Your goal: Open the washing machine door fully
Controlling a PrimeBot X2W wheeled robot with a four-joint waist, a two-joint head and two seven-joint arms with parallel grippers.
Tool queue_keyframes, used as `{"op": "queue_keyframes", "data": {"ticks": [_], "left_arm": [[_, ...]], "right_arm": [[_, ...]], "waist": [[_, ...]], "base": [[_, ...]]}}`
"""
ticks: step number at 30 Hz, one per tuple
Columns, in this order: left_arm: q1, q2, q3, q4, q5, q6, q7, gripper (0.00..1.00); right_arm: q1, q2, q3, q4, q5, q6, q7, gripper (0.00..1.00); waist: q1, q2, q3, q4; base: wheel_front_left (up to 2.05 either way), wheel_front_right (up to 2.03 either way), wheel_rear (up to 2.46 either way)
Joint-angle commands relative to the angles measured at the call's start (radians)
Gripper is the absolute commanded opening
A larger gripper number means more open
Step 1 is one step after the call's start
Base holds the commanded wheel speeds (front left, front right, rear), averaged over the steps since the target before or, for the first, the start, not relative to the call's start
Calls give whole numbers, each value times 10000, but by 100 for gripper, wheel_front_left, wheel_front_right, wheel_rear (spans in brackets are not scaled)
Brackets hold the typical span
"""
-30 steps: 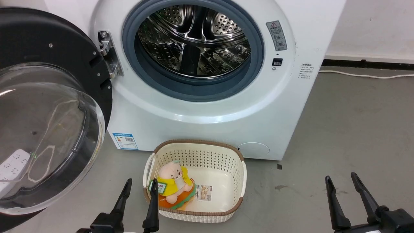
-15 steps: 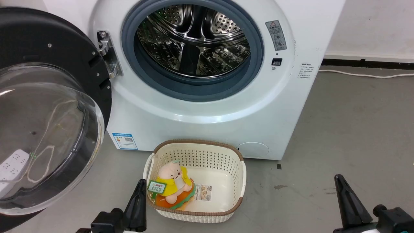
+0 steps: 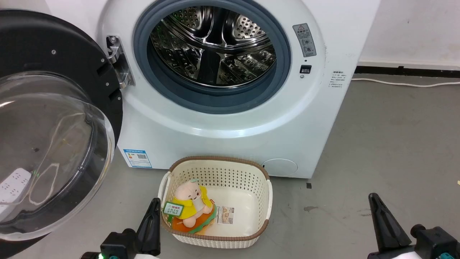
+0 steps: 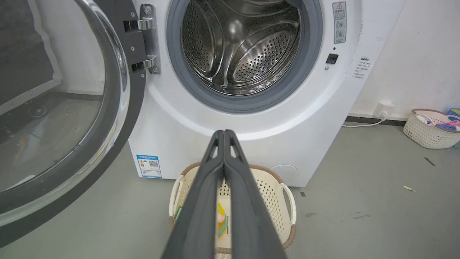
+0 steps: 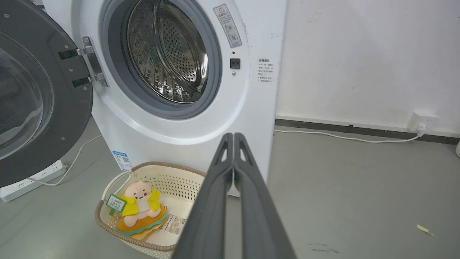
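Left tool [image 3: 155, 203]: over the floor by the near left corner of the laundry basket [image 3: 219, 159]. Its two dark fingers are pressed together, holding and touching nothing; the left wrist view shows the tips [image 4: 224, 133] meeting.
Right tool [image 3: 373, 198]: over bare floor well to the right of the basket. Its fingers are likewise pressed together and empty, as its wrist view [image 5: 233, 136] confirms.
Basket: on the floor just before the washing machine [image 3: 215, 140], with a plush toy [image 3: 190, 201] in its near left corner.
Washing machine door [image 3: 46, 126]: swung out on the hinge [image 3: 118, 61] at the left of the drum opening [image 3: 212, 43]. It stands left of the machine with its glass bowl bulging toward the robot, apart from both tools.
Deciding relation: the door lies ahead and to the left of the left tool, so the left arm is nearer; the basket lies between the right tool and the door. The hinge line runs upright, so the door swings sideways.
Judgement: the door looks at or close to full swing. Any travel left would call for a push from the left tool on its inner face, away from the opening.
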State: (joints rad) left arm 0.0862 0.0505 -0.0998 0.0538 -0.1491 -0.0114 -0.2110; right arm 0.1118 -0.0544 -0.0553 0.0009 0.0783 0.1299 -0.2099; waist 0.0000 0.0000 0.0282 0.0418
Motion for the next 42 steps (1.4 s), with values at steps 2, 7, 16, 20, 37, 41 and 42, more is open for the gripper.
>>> {"op": "queue_keyframes", "data": {"ticks": [2, 7, 16, 20, 37, 41, 42], "left_arm": [[-129, 4, 64, -73, 147, 21, 93, 0], [-166, 4, 111, -96, 215, 26, 194, 0], [-233, 3, 197, -139, 338, 34, 378, 0], [-263, 3, 235, -158, 392, 38, 460, 0], [-397, 1, 405, -242, 637, 55, 828, 0], [-426, 1, 443, -261, 692, 59, 910, 0], [-434, 1, 452, -266, 705, 60, 931, 0]], "right_arm": [[-152, 9, 34, -2, -79, 2, 81, 0], [-201, 10, 60, -2, -115, 2, 183, 0], [-289, 13, 107, -3, -179, 3, 367, 0], [-328, 15, 129, -3, -208, 3, 449, 0], [-504, 21, 223, -4, -336, 4, 817, 0], [-543, 22, 244, -5, -365, 4, 899, 0], [-553, 22, 250, -5, -372, 4, 919, 0]], "waist": [[0, 0, -7, -10], [0, 0, -21, -30], [0, 0, -46, -68], [0, 0, -57, -84], [0, 0, -107, -159], [0, 0, -118, -175], [0, 0, -121, -179]], "base": [[0, 0, 0], [0, 0, 0], [0, 0, 0], [0, 0, 0], [0, 0, 0], [0, 0, 0], [0, 0, 0]]}}
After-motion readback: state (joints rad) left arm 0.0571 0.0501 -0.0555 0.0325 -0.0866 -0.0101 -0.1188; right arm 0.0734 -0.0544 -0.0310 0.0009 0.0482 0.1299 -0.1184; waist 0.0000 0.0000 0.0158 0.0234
